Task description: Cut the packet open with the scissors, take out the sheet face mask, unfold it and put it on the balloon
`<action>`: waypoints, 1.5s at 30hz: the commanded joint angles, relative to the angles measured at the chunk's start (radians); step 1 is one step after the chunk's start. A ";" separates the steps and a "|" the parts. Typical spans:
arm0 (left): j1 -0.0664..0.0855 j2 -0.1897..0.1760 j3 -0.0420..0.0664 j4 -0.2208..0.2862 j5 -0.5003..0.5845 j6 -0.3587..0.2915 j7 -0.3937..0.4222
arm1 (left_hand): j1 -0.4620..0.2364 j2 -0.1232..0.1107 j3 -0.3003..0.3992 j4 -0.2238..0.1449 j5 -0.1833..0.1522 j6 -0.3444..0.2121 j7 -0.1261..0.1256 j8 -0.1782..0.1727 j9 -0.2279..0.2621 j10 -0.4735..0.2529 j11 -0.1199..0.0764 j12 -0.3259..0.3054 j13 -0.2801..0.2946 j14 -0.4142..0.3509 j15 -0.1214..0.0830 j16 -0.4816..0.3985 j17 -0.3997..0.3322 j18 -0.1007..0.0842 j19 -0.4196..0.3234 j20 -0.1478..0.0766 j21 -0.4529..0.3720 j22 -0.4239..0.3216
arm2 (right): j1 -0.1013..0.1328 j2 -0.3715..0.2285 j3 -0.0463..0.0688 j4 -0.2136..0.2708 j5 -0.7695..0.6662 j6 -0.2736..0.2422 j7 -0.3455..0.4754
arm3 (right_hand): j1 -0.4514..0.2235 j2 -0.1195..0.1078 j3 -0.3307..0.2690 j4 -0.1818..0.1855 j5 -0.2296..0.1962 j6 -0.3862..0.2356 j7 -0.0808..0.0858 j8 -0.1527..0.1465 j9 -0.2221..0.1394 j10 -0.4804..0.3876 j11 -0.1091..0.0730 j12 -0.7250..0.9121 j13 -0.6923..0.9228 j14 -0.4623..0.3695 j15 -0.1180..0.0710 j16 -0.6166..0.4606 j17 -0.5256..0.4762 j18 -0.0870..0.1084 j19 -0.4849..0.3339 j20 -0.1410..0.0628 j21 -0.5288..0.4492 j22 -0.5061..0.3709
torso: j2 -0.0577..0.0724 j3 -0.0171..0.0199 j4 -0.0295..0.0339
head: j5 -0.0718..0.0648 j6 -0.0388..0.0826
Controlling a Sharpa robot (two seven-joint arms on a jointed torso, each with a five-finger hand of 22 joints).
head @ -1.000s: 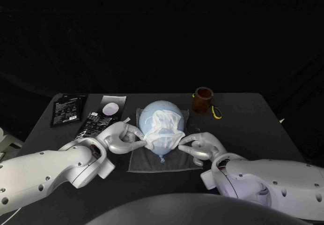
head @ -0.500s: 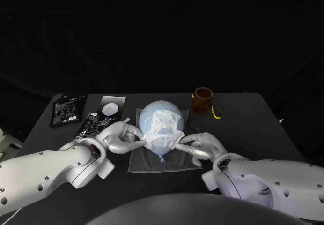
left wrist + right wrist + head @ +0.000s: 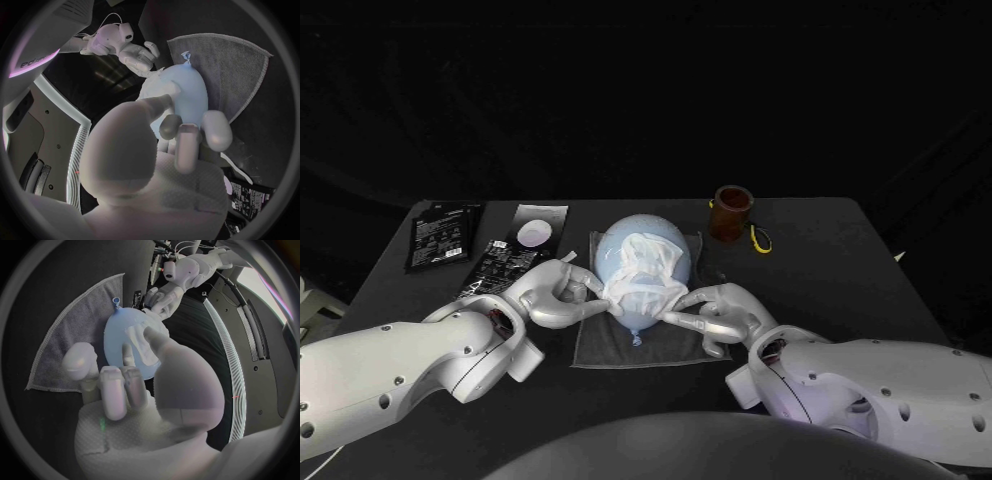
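While left hand [image 3: 564, 293] and right hand [image 3: 721, 312] touch the mask [image 3: 646, 268], the balloon [image 3: 643, 228] lies on a grey towel [image 3: 610, 350].

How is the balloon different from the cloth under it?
The balloon is round and pale blue; the cloth is flat and grey. The balloon wears the white mask; the cloth lies spread under the balloon. Both are on the black table.

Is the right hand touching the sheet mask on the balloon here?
Touching. The right wrist view shows the right hand with its fingers resting on the white sheet mask against the balloon, with no gap.
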 commanded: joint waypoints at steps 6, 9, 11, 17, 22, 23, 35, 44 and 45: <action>-0.001 0.001 0.000 0.004 0.007 0.022 0.013 | -0.006 0.005 0.009 -0.004 0.003 -0.006 0.003 0.004 0.093 0.032 -0.026 0.000 0.003 0.066 -0.008 0.006 0.114 -0.012 0.007 0.000 0.005 0.001 | -0.001 0.018 0.002 -0.014 0.015 -0.028 0.032 | 0.010 0.036 -0.018 0.007 -0.014 0.034 -0.010 0.004 0.001 0.107 -0.004 0.004 0.263 0.104 0.000 0.005 0.263 0.007 0.014 -0.001 0.035 0.121 | 0.000 -0.0001 0.0006 | -0.002 0.000; -0.001 0.000 0.000 0.004 0.007 0.024 0.013 | -0.006 0.005 0.009 -0.004 0.003 -0.006 0.003 0.004 0.093 0.032 -0.026 0.000 0.003 0.066 -0.008 0.006 0.114 -0.012 0.007 0.000 0.005 0.001 | -0.001 0.025 0.004 -0.022 0.032 -0.053 0.048 | 0.021 0.058 -0.022 0.013 -0.042 0.061 -0.021 0.004 -0.002 0.107 -0.014 0.004 0.263 0.104 -0.008 0.005 0.263 0.004 0.024 -0.008 0.055 0.126 | 0.000 -0.0001 0.0010 | 0.000 0.000; -0.001 0.000 0.000 0.004 0.007 0.025 0.012 | -0.006 0.005 0.009 -0.004 0.003 -0.006 0.003 0.004 0.093 0.032 -0.026 0.000 0.003 0.066 -0.008 0.006 0.114 -0.012 0.007 0.000 0.005 0.001 | -0.001 0.029 0.005 -0.026 0.040 -0.065 0.056 | 0.028 0.074 -0.023 0.017 -0.062 0.078 -0.027 0.001 -0.006 0.107 -0.019 0.004 0.263 0.104 -0.013 0.005 0.263 0.003 0.029 -0.013 0.066 0.128 | 0.000 0.0000 0.0007 | 0.001 0.000; -0.001 -0.001 0.000 0.004 0.006 0.027 0.011 | -0.010 0.005 0.016 -0.010 0.003 -0.006 0.003 0.006 0.095 0.033 -0.026 0.001 0.005 0.066 -0.008 0.006 0.115 -0.012 0.008 0.000 0.006 0.002 | 0.000 0.042 0.009 -0.037 0.065 -0.108 0.077 | 0.029 0.087 -0.030 0.025 -0.079 0.098 -0.034 -0.003 -0.010 0.107 -0.026 0.004 0.263 0.104 -0.020 0.005 0.263 0.000 0.035 -0.019 0.078 0.130 | 0.000 -0.0001 0.0004 | -0.001 0.000; -0.001 -0.001 0.000 0.005 0.006 0.027 0.011 | -0.012 0.005 0.018 -0.011 0.003 -0.006 0.003 0.006 0.095 0.033 -0.026 0.001 0.005 0.066 -0.008 0.006 0.115 -0.012 0.008 0.000 0.006 0.003 | 0.000 0.052 0.012 -0.042 0.074 -0.126 0.089 | 0.017 0.079 -0.049 0.035 -0.082 0.106 -0.036 -0.008 -0.013 0.107 -0.028 0.004 0.263 0.104 -0.022 0.005 0.263 0.000 0.037 -0.022 0.082 0.131 | 0.001 0.0001 0.0000 | -0.002 0.000; -0.001 -0.001 0.000 0.005 0.006 0.027 0.011 | -0.012 0.005 0.018 -0.011 0.003 -0.006 0.003 0.006 0.095 0.033 -0.026 0.001 0.005 0.066 -0.008 0.006 0.115 -0.012 0.008 0.000 0.006 0.003 | 0.000 0.053 0.012 -0.042 0.075 -0.128 0.091 | 0.017 0.078 -0.049 0.035 -0.082 0.106 -0.036 -0.008 -0.013 0.107 -0.028 0.004 0.263 0.104 -0.022 0.005 0.263 0.000 0.037 -0.022 0.081 0.131 | 0.000 0.0001 0.0000 | -0.002 0.000; -0.001 0.001 0.000 0.005 0.006 0.027 0.011 | -0.016 0.005 0.024 -0.015 0.003 -0.006 0.003 0.007 0.096 0.034 -0.026 0.002 0.007 0.066 -0.008 0.006 0.115 -0.013 0.008 -0.001 0.006 0.004 | 0.000 0.068 0.016 -0.052 0.077 -0.144 0.095 | 0.076 0.098 -0.046 0.012 -0.083 0.136 -0.052 -0.008 -0.015 0.107 -0.042 0.004 0.263 0.104 -0.033 0.005 0.263 0.000 0.037 -0.031 0.082 0.130 | 0.000 -0.0007 0.0000 | -0.006 0.000; -0.001 0.001 0.000 0.007 0.006 0.024 0.010 | -0.016 0.005 0.024 -0.015 0.003 -0.006 0.003 0.007 0.096 0.034 -0.026 0.002 0.007 0.066 -0.008 0.006 0.115 -0.013 0.008 -0.001 0.006 0.004 | 0.000 0.075 0.020 -0.063 0.075 -0.150 0.123 | 0.189 0.166 0.035 -0.066 -0.082 0.185 -0.076 0.008 -0.008 0.107 -0.065 0.004 0.263 0.104 -0.055 0.005 0.263 -0.001 0.042 -0.051 0.094 0.133 | 0.000 -0.0007 0.0003 | -0.010 0.000; -0.001 0.001 0.000 0.007 0.006 0.023 0.010 | -0.016 0.005 0.024 -0.015 0.003 -0.006 0.003 0.007 0.096 0.034 -0.026 0.002 0.007 0.066 -0.008 0.006 0.115 -0.013 0.008 -0.001 0.006 0.004 | 0.000 0.075 0.020 -0.064 0.075 -0.150 0.127 | 0.191 0.169 0.044 -0.073 -0.082 0.186 -0.072 0.010 -0.006 0.107 -0.063 0.004 0.263 0.104 -0.054 0.005 0.263 -0.002 0.043 -0.052 0.097 0.134 | -0.001 -0.0005 0.0001 | -0.011 0.000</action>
